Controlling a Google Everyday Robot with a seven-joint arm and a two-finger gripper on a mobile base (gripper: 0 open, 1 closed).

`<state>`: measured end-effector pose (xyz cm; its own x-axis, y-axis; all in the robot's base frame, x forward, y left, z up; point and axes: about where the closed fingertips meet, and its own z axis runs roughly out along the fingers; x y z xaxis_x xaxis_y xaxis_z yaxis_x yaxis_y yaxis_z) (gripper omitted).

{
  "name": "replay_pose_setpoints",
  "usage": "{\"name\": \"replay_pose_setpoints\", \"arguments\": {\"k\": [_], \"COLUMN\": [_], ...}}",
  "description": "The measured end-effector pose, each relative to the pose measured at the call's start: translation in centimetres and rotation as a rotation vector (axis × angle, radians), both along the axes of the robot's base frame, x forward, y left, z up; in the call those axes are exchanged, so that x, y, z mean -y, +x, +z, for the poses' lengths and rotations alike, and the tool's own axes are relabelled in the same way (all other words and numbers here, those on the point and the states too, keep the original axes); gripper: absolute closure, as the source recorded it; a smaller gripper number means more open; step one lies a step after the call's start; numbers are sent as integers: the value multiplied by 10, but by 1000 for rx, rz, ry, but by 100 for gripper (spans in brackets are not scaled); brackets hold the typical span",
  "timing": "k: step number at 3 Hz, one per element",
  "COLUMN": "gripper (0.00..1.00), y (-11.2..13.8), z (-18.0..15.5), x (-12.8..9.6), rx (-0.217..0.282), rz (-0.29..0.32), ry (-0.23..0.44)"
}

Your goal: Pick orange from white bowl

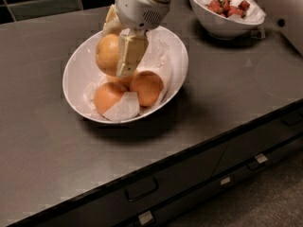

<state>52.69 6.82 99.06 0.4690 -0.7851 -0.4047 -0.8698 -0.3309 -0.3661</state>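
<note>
The orange (107, 52), large and dull yellowish-tan, is held between the fingers of my gripper (113, 65), lifted a little above the fruit below. One cream finger (129, 53) lies across its right side. The white bowl (75, 72) is wide and shallow, with crumpled white paper (124, 109) in it. Three smaller reddish-orange fruits (147, 88) (108, 97) lie in the bowl just below the held orange.
A smaller white bowl of strawberries (226, 9) stands at the back right of the dark countertop (227, 79). Drawers with handles (142, 189) run along the counter's front edge. A dark tiled wall is at the back left.
</note>
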Motion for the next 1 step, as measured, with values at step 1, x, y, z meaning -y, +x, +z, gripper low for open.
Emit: {"name": "replay_pose_setpoints", "arguments": {"k": [1], "gripper": [100], "y": [-19], "z": [29], "x": [-2], "rx": [120], "rz": [22], "ry": [55]}}
